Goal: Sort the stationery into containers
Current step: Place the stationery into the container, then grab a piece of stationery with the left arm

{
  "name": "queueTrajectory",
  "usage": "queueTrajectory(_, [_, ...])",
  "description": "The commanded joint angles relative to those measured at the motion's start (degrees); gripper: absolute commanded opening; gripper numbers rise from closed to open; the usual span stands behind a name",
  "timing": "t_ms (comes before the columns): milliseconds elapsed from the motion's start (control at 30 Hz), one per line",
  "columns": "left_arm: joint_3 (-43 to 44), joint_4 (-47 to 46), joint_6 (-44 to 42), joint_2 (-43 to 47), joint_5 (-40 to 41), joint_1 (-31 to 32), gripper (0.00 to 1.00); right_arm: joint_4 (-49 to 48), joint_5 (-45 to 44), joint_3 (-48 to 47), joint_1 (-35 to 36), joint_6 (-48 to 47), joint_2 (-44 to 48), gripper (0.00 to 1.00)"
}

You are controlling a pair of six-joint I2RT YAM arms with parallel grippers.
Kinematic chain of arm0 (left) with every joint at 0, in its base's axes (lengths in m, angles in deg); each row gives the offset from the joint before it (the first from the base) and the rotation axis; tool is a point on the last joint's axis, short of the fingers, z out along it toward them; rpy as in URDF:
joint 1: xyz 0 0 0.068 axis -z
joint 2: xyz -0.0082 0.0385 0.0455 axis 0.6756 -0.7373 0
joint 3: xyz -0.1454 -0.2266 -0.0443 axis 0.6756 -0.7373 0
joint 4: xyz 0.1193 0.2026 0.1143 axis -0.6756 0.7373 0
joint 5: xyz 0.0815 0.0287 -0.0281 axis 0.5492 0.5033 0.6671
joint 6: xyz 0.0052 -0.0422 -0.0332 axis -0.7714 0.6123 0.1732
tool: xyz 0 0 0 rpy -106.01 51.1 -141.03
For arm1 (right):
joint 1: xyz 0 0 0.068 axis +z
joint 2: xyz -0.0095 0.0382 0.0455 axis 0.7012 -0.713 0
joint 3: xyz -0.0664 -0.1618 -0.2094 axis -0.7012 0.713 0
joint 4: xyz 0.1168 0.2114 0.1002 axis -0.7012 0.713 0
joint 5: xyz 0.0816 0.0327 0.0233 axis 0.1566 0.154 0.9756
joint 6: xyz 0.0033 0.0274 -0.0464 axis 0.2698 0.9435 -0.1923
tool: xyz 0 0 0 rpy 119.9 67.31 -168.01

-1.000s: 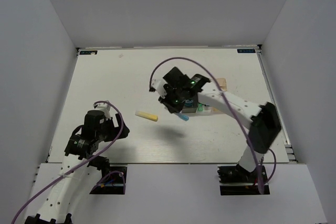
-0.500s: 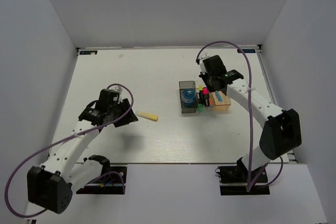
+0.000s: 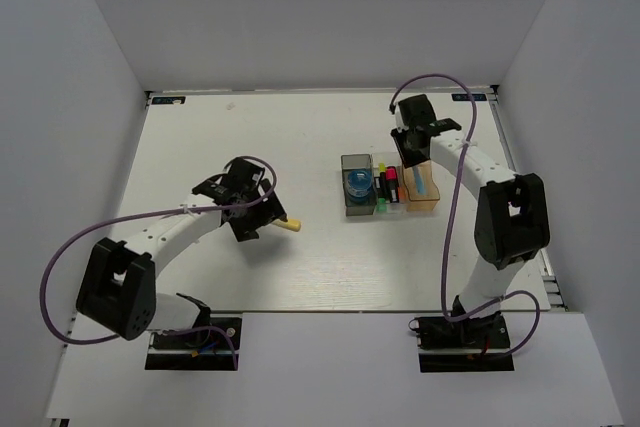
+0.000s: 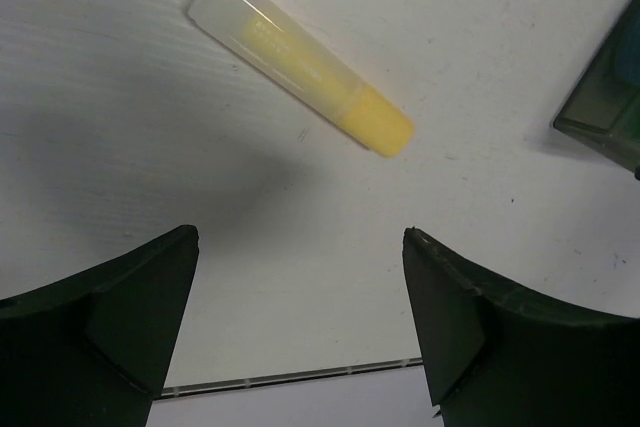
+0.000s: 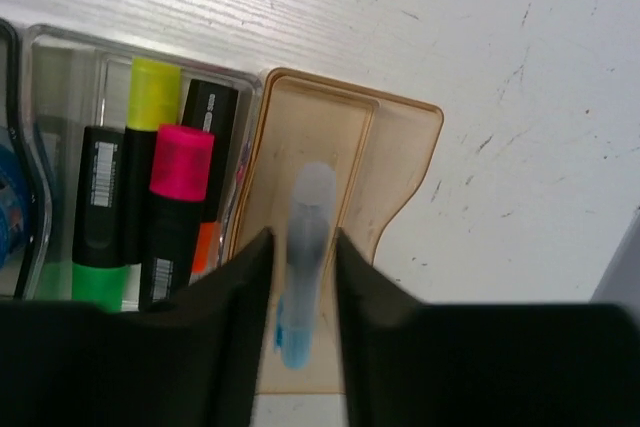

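A pale yellow stick (image 4: 300, 72) lies flat on the table; my left gripper (image 4: 300, 237) hovers just short of it, open, with nothing between its fingers. In the top view that gripper (image 3: 265, 219) sits at the stick's (image 3: 289, 224) left end. My right gripper (image 5: 302, 235) hangs over the tan bin (image 5: 400, 137), jaws slightly parted around a blurred light blue stick (image 5: 303, 277) that stands in the bin. The clear bin (image 3: 387, 190) holds highlighters capped yellow (image 5: 155, 92), pink (image 5: 182, 157), green (image 5: 98, 279) and orange (image 5: 205, 247). A blue roll (image 3: 356, 184) sits in the dark bin (image 3: 346, 162).
The three bins stand in a row right of the table's middle, with the right arm reaching over them from the right. White walls enclose the table on three sides. A corner of the dark bin (image 4: 610, 97) shows at the right of the left wrist view.
The right arm carried the light blue stick from mid-table to the tan bin and its jaws have parted. The left arm swung out from its base to the yellow stick.
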Motion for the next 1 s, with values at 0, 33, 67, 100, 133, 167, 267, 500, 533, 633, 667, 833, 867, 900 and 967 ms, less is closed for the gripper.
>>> queueTrajectory(0, [2.3,-3.3,5.0,-2.9,1.1,0.7,0.93,-0.5,2.2,-3.6,-1.6,1.0,-0.8,0.41])
queueTrajectory(33, [2.7,-4.0,6.3,-3.7,0.8,0.6,0.93,-0.2,2.9,-3.8,-1.8,1.0,-0.7,0.47])
queueTrajectory(67, [3.4,-4.4,6.7,-4.4,0.5,0.6,0.93,-0.2,3.0,-3.8,-1.9,0.9,-0.8,0.55])
queueTrajectory(100, [3.8,-4.5,7.1,-6.5,0.3,0.6,0.93,-0.2,4.0,-3.7,-2.3,1.1,-0.5,0.56])
queueTrajectory(133, [4.1,-4.4,8.5,-7.3,0.4,0.8,0.93,0.1,4.8,-3.5,-3.0,1.3,0.4,0.58])
queueTrajectory(167, [5.5,-4.4,8.9,-9.4,0.5,0.8,0.93,0.2,5.2,-3.0,-3.1,1.3,0.9,0.6])
queueTrajectory(267, [7.3,-4.0,11.5,-12.4,1.1,1.2,0.91,0.6,8.0,-1.1,-3.6,2.3,5.1,0.6])
queueTrajectory(500, [16.9,5.5,20.3,-19.8,7.5,2.6,0.81,-0.2,18.2,9.1,-4.5,5.1,18.1,0.6])
queueTrajectory(533, [18.0,6.4,20.9,-21.2,8.1,2.8,0.8,-0.7,18.8,10.8,-4.9,5.5,21.5,0.6])
queueTrajectory(633, [23.1,11.9,22.3,-24.6,9.6,3.9,0.8,-1.6,21.2,14.3,-5.5,5.9,26.1,0.6])
queueTrajectory(667, [24.3,12.5,22.7,-26.7,9.8,3.9,0.8,-1.4,22.3,14.9,-5.6,6.0,26.8,0.6])
queueTrajectory(833, [22.9,12.9,24.7,-28.4,8.8,4.1,0.8,-2.0,24.6,18.3,-7.4,6.1,31.6,0.6])
queueTrajectory(867, [21.4,12.3,25.1,-27.9,8.8,4.2,0.79,-2.1,24.8,18.5,-8.1,6.2,32.0,0.6])
queueTrajectory(900, [20.8,12.1,25.7,-27.6,8.8,4.4,0.79,-2.1,26.0,18.9,-8.4,6.4,32.5,0.6])
queueTrajectory(967, [20.5,12.9,26.0,-27.4,9.4,4.8,0.79,-2.2,26.7,18.9,-9.1,6.8,32.9,0.6])
